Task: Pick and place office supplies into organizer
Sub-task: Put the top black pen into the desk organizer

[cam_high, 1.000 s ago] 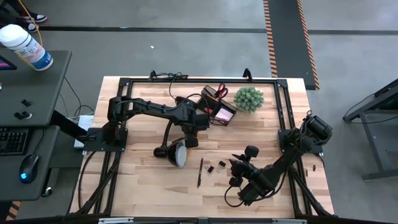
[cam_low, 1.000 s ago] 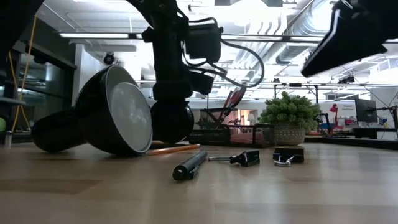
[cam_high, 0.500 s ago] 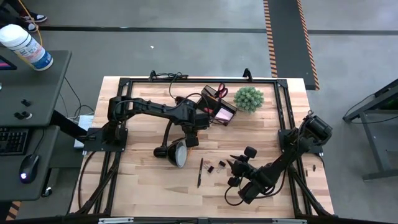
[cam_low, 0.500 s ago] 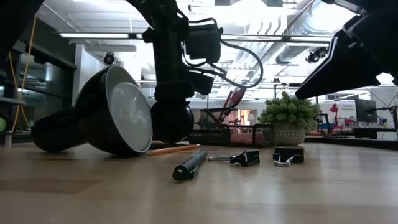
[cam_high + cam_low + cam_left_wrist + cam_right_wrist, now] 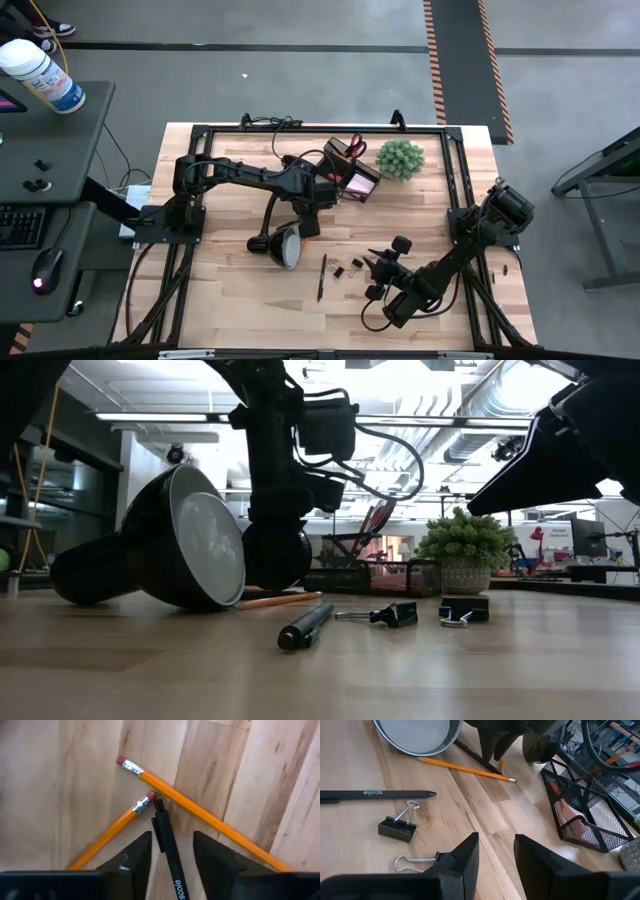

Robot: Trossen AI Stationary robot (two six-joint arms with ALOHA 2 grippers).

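I see the table (image 5: 220,290) with the lamp (image 5: 283,245) lying on it, the organizer (image 5: 350,170) at the back. My left gripper (image 5: 171,851) straddles a black pen (image 5: 167,845), fingers apart, beside two pencils (image 5: 200,812). My right gripper (image 5: 495,856) hangs open, empty, over the binder clips (image 5: 397,827) and another pen (image 5: 375,794)

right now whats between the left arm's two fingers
In the left wrist view, a black pen with white lettering lies on the wood between the left gripper's dark, spread fingers; two yellow-orange pencils lie just beyond its tip.
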